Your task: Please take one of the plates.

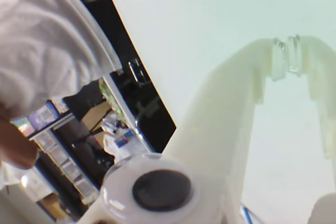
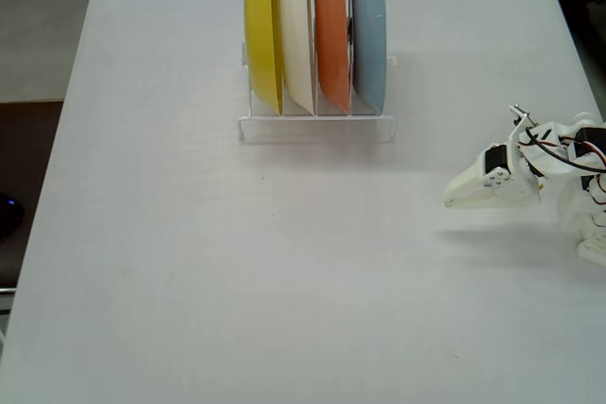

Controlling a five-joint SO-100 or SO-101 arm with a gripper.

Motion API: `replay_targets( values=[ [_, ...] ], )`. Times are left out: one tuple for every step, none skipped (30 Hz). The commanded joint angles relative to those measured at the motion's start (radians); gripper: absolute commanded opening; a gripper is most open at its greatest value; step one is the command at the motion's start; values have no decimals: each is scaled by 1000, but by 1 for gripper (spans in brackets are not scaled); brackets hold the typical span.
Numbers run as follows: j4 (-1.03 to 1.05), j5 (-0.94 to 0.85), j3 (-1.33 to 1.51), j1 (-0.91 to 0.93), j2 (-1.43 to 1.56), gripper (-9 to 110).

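Four plates stand on edge in a white rack near the far end of your white table, held upright so each can be lifted out singly. Your blue-grey plate is at the rack's right end in the fixed view, beside the orange plate; then come the cream plate and the yellow plate. Your gripper sits low, well to the right of and nearer than the rack, holding nothing. In the wrist view its tips look nearly together, though glare makes that uncertain. Past the table edge there, dim clutter, possibly storage drawers.
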Motion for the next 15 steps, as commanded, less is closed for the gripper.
replay_targets(
  values=[
    [-6,5,-2,-6,14,0],
    [-6,8,-2,-6,14,0],
    [-3,12,-2,-6,14,0],
    [-3,21,-2,-6,14,0],
    [-5,28,-3,-6,14,0],
    [-21,31,-3,-6,14,0],
    [-32,31,-6,-6,14,0],
    [-37,28,-17,-6,14,0],
    [-37,29,-32,-6,14,0],
    [-37,21,-55,-3,14,0],
    [-37,12,-81,5,14,0],
    [-35,3,-114,17,14,0],
    [-29,-5,-146,32,14,0],
    [-23,-15,-181,48,14,0],
    [-20,-28,-216,66,14,0]
  ],
)
